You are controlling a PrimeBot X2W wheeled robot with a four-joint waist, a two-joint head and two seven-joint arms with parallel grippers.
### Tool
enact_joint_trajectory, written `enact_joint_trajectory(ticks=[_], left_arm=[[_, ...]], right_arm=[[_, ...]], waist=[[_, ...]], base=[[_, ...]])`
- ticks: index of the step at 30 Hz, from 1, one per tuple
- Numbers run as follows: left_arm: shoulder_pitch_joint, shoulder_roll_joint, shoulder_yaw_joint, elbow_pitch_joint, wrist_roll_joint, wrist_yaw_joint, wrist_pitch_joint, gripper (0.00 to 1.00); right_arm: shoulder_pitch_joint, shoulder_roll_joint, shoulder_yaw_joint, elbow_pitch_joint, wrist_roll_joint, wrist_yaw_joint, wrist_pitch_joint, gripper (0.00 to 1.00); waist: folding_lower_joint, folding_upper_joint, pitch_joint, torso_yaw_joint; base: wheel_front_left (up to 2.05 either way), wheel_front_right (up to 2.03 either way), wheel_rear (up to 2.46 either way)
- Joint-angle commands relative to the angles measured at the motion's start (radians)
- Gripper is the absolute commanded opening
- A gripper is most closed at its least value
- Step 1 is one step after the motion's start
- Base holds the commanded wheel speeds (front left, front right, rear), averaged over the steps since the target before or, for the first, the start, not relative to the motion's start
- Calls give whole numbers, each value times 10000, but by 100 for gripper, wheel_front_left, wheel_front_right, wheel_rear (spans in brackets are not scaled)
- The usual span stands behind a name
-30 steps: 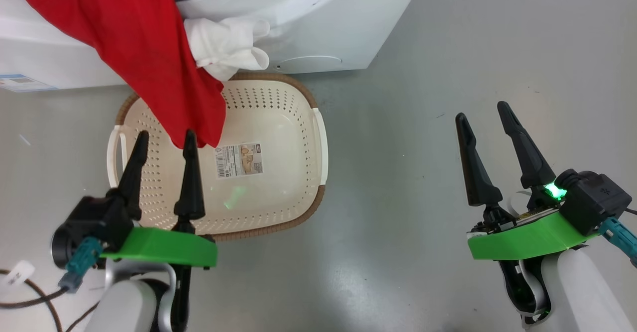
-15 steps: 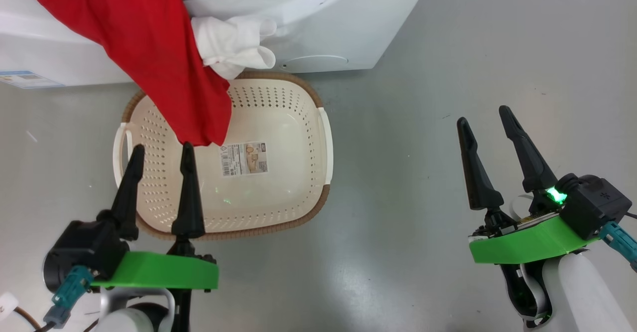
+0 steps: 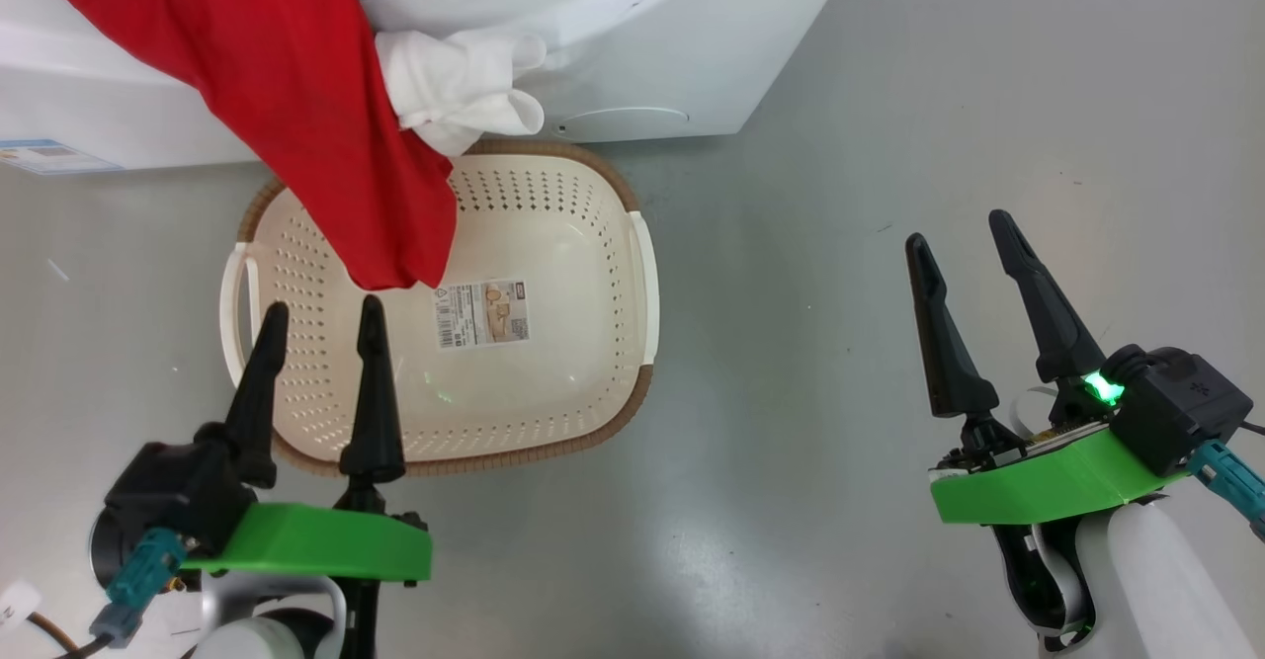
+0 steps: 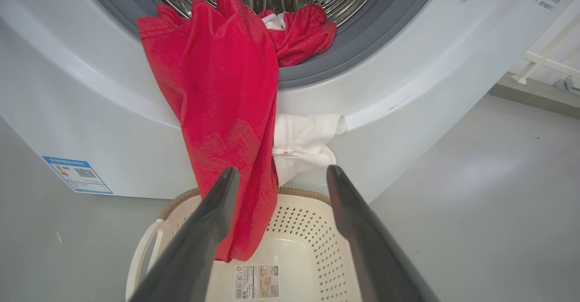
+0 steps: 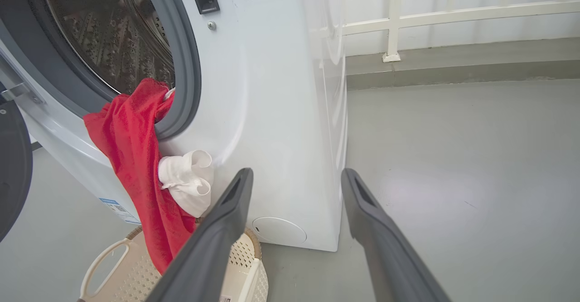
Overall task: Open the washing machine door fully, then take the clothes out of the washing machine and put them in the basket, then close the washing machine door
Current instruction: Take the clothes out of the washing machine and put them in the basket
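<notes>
The white boxy front-loading washing machine point(image 4: 90, 89) is standing with its large round black-rimmed door point(image 5: 11, 170) swung aside. The cream-white perforated plastic basket with the brown woven-look rim point(image 3: 593, 422) is sitting on the grey floor point(image 3: 840, 145) right against its front. The bright red fabric garment with white panels point(image 3: 296, 96) is hanging out of the drum over the grey rubber gasket point(image 4: 362, 53), with its lower hem dangling into the basket and its upper folds still lying inside the drum. The left gripper point(image 3: 324, 305) is hovering over the near part of the basket, jaws spread and grasping nothing, just short of the hem. The right gripper point(image 3: 957, 227) is waiting well apart over bare floor, likewise spread and empty. The main risk is that a pull on the hem alone is likely dragging the cloth across the gasket lip, where it may be catching. Alternatively, the white part may be dropping behind the basket's far rim rather than into it. Any fabric left over the gasket would be getting trapped by the closing door. Compared with a second ago, the left gripper is sitting farther back from the hem, the camera is framing the scene slightly differently, and the garment and right gripper are looking unchanged.
</notes>
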Motion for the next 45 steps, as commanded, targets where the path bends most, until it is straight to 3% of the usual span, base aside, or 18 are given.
enact_joint_trajectory(ticks=[1, 22, 45], left_arm=[[-107, 147, 351, -94, -61, 32, -21, 100], [-2476, 45, 222, 2841, -134, -426, -534, 100], [-6628, 195, 381, 9135, -289, -1319, -1530, 100]], right_arm=[[145, 11, 272, -228, 2, 63, -63, 100], [-80, 11, 453, -96, 161, 63, -63, 100], [-202, 11, 709, -29, 239, 63, -63, 100]], waist=[[0, 0, 1, -10], [0, 0, 122, -360], [0, 0, 405, -840]], base=[[0, 0, 0], [0, 0, 0], [0, 0, 0]])
